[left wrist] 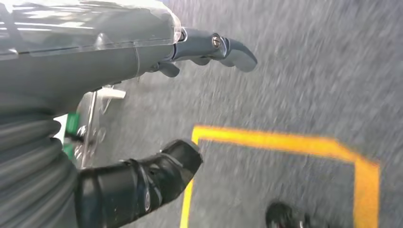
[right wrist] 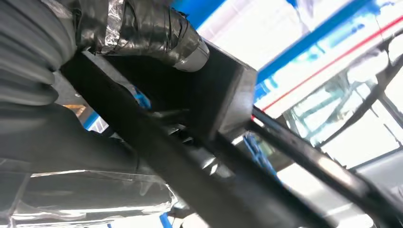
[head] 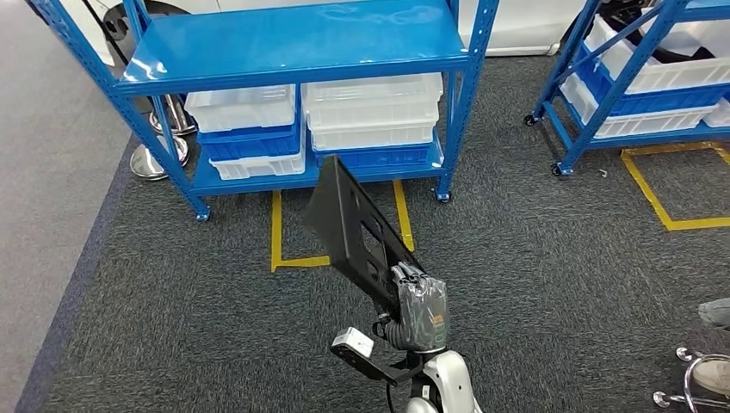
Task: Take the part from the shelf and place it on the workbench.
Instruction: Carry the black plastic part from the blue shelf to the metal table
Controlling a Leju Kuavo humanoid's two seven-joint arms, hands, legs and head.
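Note:
A flat black part [head: 351, 225] with cut-outs stands tilted upward in front of me, held at its lower end by my right hand [head: 420, 311]. In the right wrist view the same black part [right wrist: 223, 156] runs across the picture, with the hand's taped thumb [right wrist: 157, 33] pressed on it. The blue shelf [head: 301, 47] stands beyond, its top board bare. My left hand [left wrist: 157, 114] hangs over the grey carpet, fingers apart, holding nothing.
White and blue bins [head: 370, 112] fill the shelf's lower level. A second blue rack [head: 637, 77] with bins stands at the right. Yellow floor tape [head: 284, 249] marks the carpet. A chair base [head: 697, 379] and a person's shoe [head: 714, 311] lie at the lower right.

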